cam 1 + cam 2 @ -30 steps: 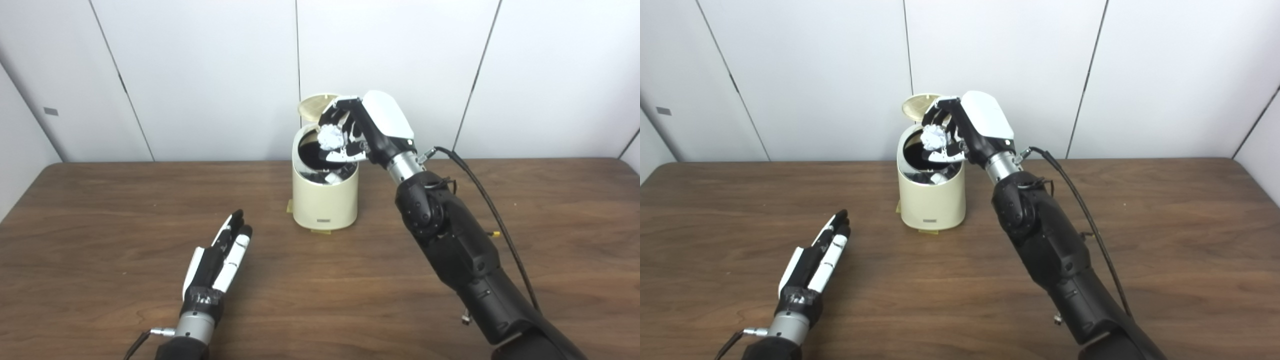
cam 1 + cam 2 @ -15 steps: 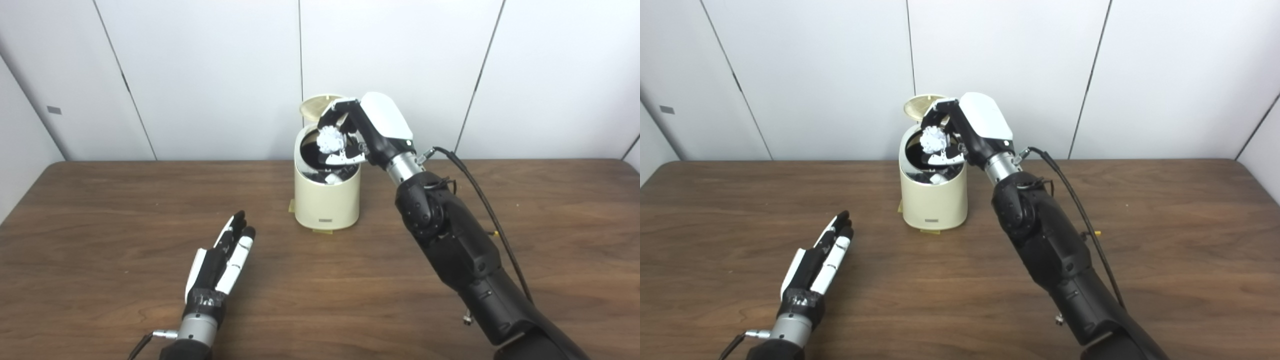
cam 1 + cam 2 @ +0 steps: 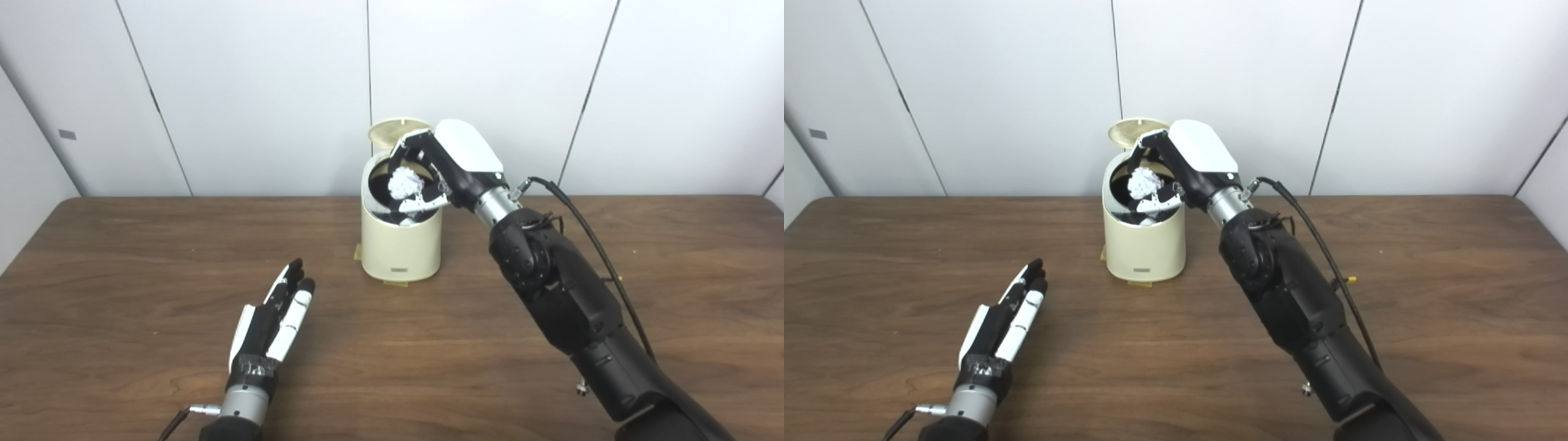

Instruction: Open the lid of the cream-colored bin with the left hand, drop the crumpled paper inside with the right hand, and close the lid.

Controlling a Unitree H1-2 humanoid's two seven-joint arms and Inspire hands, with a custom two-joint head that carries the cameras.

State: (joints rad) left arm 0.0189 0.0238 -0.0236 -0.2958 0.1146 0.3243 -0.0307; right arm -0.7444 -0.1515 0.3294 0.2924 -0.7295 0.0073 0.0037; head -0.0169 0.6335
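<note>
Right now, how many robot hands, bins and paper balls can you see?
Robot hands: 2, the left hand open over the table and the right hand at the bin.
Cream-colored bins: 1, lid up.
Crumpled paper balls: 1, held over the bin's opening.
Total: 4.

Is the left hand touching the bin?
No, the left hand is held open over the table, well apart from the bin.
</note>
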